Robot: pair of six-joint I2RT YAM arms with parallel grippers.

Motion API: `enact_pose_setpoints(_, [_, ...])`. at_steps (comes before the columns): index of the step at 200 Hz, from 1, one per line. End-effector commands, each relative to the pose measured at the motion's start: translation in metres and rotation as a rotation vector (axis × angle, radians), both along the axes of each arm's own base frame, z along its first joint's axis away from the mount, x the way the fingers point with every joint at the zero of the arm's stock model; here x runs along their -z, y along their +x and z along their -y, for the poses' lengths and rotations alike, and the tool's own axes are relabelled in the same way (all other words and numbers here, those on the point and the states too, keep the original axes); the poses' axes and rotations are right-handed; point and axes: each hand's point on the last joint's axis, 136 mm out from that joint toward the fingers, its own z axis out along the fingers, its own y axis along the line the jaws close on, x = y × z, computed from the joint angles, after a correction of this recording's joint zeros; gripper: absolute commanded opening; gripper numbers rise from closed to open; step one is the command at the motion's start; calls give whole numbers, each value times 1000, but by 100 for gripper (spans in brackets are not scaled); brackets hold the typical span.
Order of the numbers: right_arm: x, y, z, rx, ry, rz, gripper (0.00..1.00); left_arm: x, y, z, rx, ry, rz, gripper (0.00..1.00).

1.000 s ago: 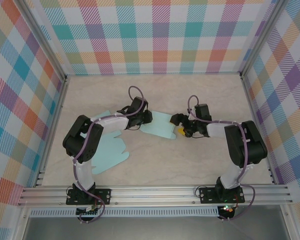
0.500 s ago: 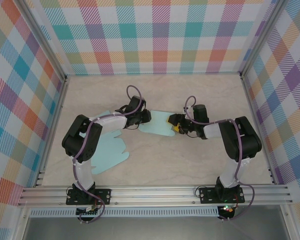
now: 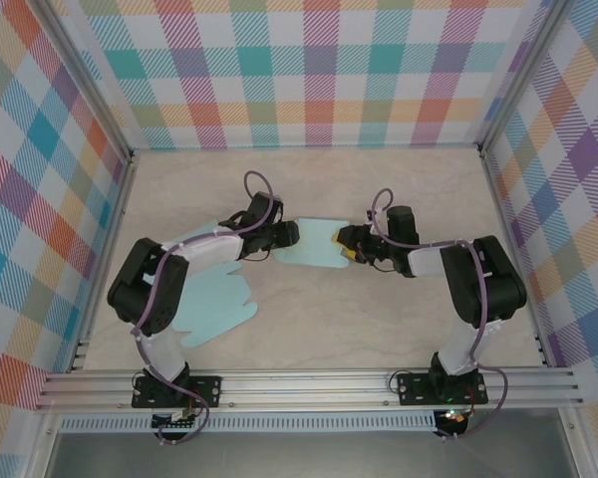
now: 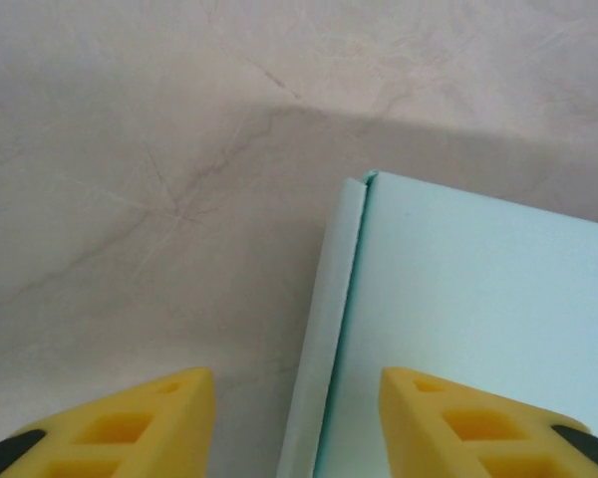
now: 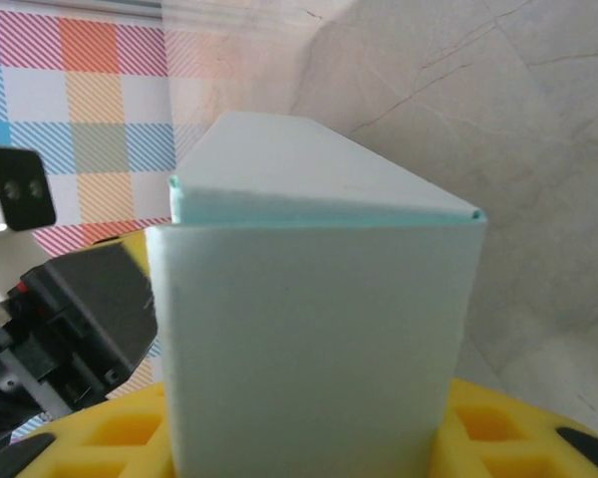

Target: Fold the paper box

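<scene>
The pale blue paper box (image 3: 314, 249) lies partly folded on the table's middle, between my two grippers. My left gripper (image 3: 287, 235) sits at its left end, open. In the left wrist view, the box's (image 4: 478, 289) folded edge runs between the yellow fingers (image 4: 130, 428), and neither finger presses it. My right gripper (image 3: 345, 242) is at the box's right end. In the right wrist view a raised panel of the box (image 5: 309, 319) stands between the yellow fingers (image 5: 498, 428), which touch it on both sides.
A second flat pale blue sheet (image 3: 219, 299) lies under the left arm, towards the near left. Plaid walls enclose the table on three sides. A metal rail (image 3: 309, 383) runs along the near edge. The left arm's black wrist (image 5: 80, 299) faces the right gripper closely.
My left gripper has opened and let go of the box's left edge. My right gripper has moved in a little to the left and closed on the box's right panel.
</scene>
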Motion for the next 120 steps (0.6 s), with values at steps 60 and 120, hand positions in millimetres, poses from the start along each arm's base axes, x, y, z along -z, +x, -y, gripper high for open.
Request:
enact_pose_setpoints(60, [-45,-17,24,-21,86,-127,32,-136,-22,-23,114,-36,583,84])
enact_pose_setpoints(120, [-71,-31,43,-43,188,-263,32,-141,-111,19,693,-20,990,100])
